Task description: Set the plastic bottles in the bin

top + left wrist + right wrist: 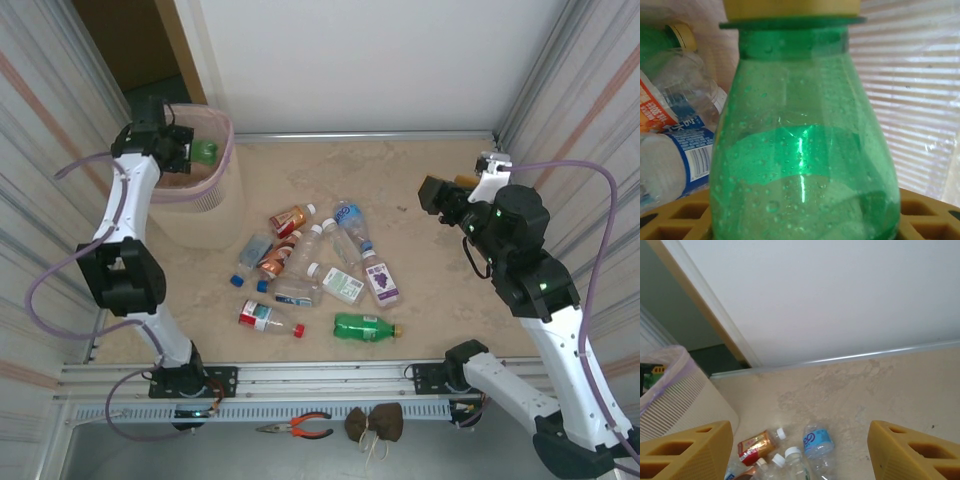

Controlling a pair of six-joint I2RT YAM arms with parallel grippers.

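The green bottle point(204, 152) hangs over the mouth of the bin point(205, 228), held by the left gripper point(183, 150), whose jaws are closed on its body. On the left wrist view the yellow cap is at the top and the yellow fingers point(932, 215) show low on either side of the bottle. Behind it lie clear labelled bottles already in the bin point(675, 125), and the ribbed liner point(910, 100) shows to the right.

The step in hand looks like the drop: the bottle is carried and over the opening, but not yet let go. The next move calls for spreading the jaws while the bottle is well inside the rim, so it falls onto the pile and does not clip the liner's edge.

About a dozen loose bottles point(320, 270) lie in a cluster mid-table, near the bin's right side, so most of the task remains. The right gripper point(435, 195) hovers high at the right, well apart from them, jaws wide and empty. A reach down and left to the nearest bottle would suit it.
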